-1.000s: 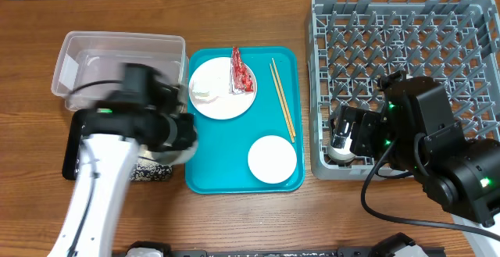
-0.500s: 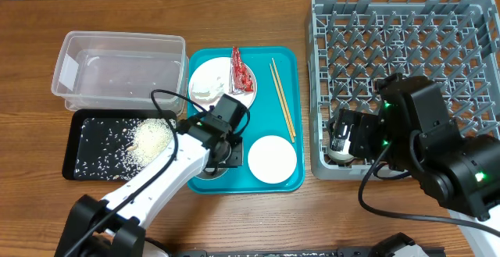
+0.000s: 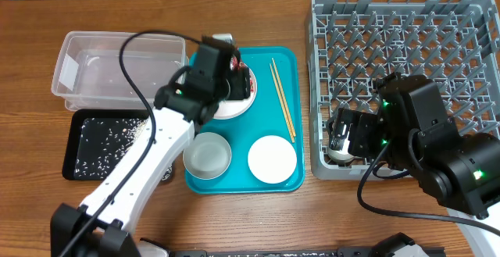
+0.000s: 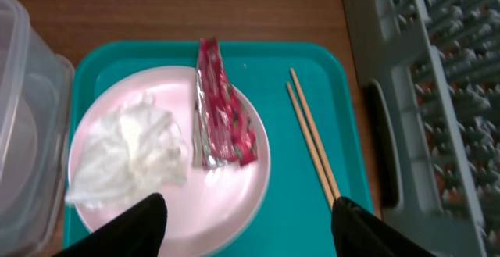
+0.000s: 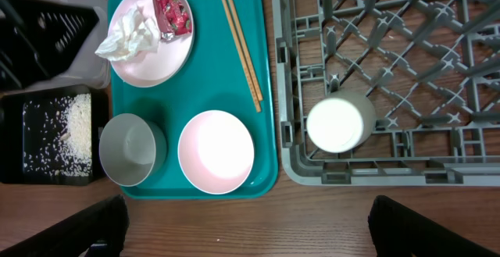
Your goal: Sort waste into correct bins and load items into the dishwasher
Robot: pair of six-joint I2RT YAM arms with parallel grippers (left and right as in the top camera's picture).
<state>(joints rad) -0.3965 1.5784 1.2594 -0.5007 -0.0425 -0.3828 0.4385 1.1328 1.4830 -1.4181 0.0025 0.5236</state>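
Observation:
My left gripper (image 4: 250, 230) hangs open and empty over the near rim of the white plate (image 4: 168, 187). On the plate lie a crumpled napkin (image 4: 133, 151) and a red-and-clear wrapper (image 4: 219, 108). Chopsticks (image 4: 312, 144) lie on the teal tray to its right. The small white bowl (image 5: 133, 148) and the pink bowl (image 5: 216, 151) stand upright on that tray. Rice (image 5: 74, 120) lies in the black tray (image 3: 86, 159); the clear tub (image 3: 117, 66) is behind it. A white cup (image 5: 340, 122) sits in the grey dish rack (image 5: 406, 46). My right gripper (image 5: 254, 230) is open, high over the rack.
The teal tray (image 3: 293, 73) sits between the bins and the rack. My left arm (image 3: 148, 155) crosses over the black tray's right end. My right arm (image 3: 437, 148) covers the rack's front right corner.
My left gripper left the black tray, set the small white bowl down on the teal tray, opened, and moved back over the plate. The right arm has stayed still.

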